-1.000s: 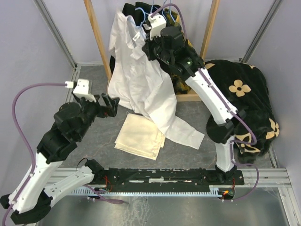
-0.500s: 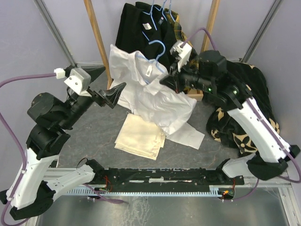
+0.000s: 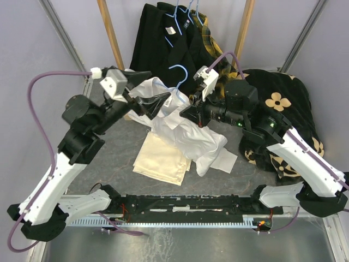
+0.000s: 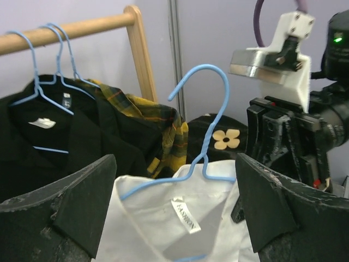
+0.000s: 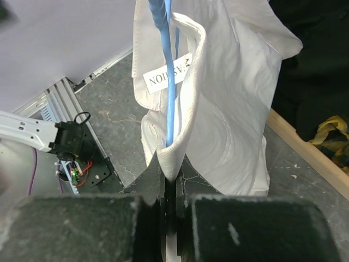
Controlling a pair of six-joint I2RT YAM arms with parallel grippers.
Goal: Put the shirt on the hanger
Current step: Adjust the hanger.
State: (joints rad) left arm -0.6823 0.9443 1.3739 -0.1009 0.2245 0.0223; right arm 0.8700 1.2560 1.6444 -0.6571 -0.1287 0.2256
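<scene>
The white shirt (image 3: 188,131) hangs in a bunch over the table, its lower part on the floor. The light-blue hanger (image 3: 181,79) sits inside its collar with the hook sticking up. My right gripper (image 3: 186,113) is shut on a fold of the collar, with the hanger wire (image 5: 166,71) running into that fold, as the right wrist view (image 5: 171,174) shows. My left gripper (image 3: 160,84) is open just left of the collar. In the left wrist view (image 4: 177,213) its fingers stand either side of the collar label (image 4: 186,215) and the hanger (image 4: 203,131), touching neither.
A cream-yellow folded cloth (image 3: 162,158) lies below the shirt. Black and plaid clothes on blue hangers (image 3: 169,38) hang from a wooden rack (image 3: 109,38) at the back. A black flowered blanket (image 3: 289,103) lies at right. A black rail (image 3: 191,204) runs along the front edge.
My right gripper has brought the shirt and hanger forward from the rack, and the shirt now bunches low. My left arm has risen and swung right, up to the collar.
</scene>
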